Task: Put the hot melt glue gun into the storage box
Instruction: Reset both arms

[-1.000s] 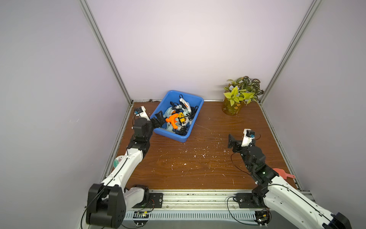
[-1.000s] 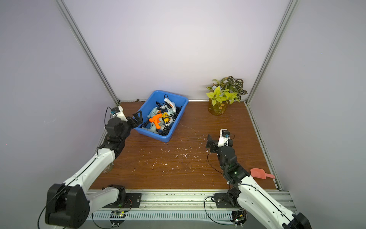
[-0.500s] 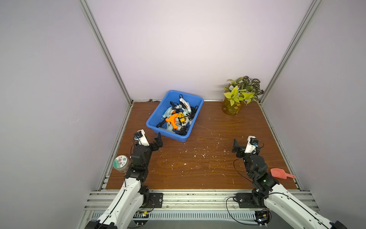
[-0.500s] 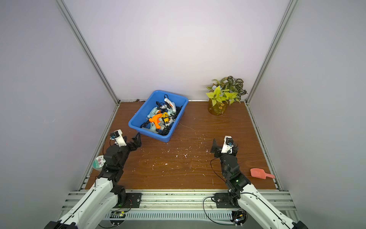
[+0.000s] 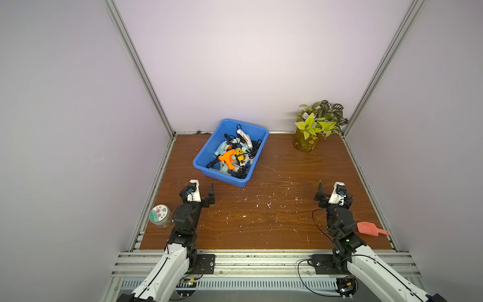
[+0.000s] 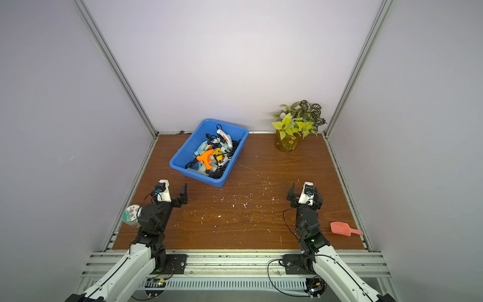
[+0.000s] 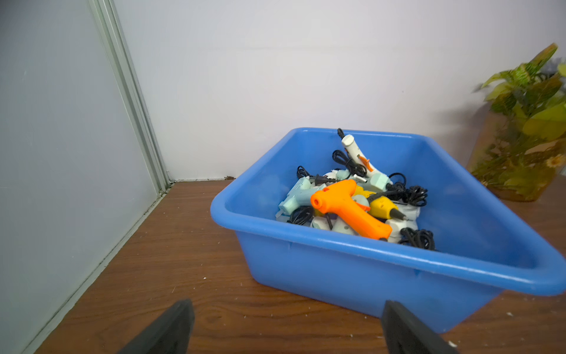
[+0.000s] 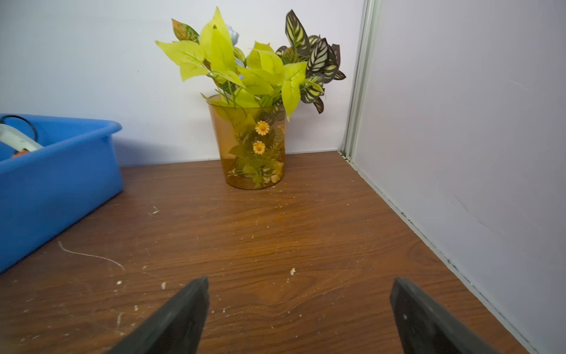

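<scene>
The blue storage box [image 5: 207, 142] [image 6: 183, 146] stands at the back left of the wooden table. Several hot melt glue guns lie piled inside it with tangled black cords, an orange glue gun [image 5: 228, 158] [image 7: 349, 210] on top and a white one [image 5: 243, 137] behind. My left gripper [image 5: 202, 194] [image 7: 286, 309] hovers low just in front of the box's near wall [image 7: 337, 275], open and empty. Over the right side of the table my right gripper [image 5: 332, 194] [image 8: 300, 285] is open and empty too, with only bare wood between its fingers.
An amber vase of artificial plants [image 5: 311, 133] [image 8: 254, 144] stands in the back right corner. A floral-lidded jar [image 5: 159, 215] sits beside the left arm and a pink scoop [image 5: 369, 228] beside the right arm. White crumbs speckle the table [image 5: 261, 222]. Walls enclose three sides.
Both arms have drawn back toward the front rail. The left gripper came away from the box's left rim and down to hover in front of it. Both stayed open.
</scene>
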Robot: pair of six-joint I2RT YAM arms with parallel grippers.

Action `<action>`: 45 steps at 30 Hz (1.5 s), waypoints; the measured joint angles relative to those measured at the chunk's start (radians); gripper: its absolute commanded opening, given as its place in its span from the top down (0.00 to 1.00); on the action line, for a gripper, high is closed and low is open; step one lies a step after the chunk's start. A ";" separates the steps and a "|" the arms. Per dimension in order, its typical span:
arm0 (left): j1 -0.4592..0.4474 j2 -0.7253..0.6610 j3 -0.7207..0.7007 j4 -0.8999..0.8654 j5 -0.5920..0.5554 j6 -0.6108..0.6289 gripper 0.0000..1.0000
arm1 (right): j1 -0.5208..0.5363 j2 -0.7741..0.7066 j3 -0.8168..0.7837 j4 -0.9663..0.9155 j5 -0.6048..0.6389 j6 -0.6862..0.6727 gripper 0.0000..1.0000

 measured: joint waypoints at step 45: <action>0.230 0.894 0.152 0.729 0.317 0.013 0.00 | -0.348 0.962 0.190 0.679 -0.520 -0.029 0.00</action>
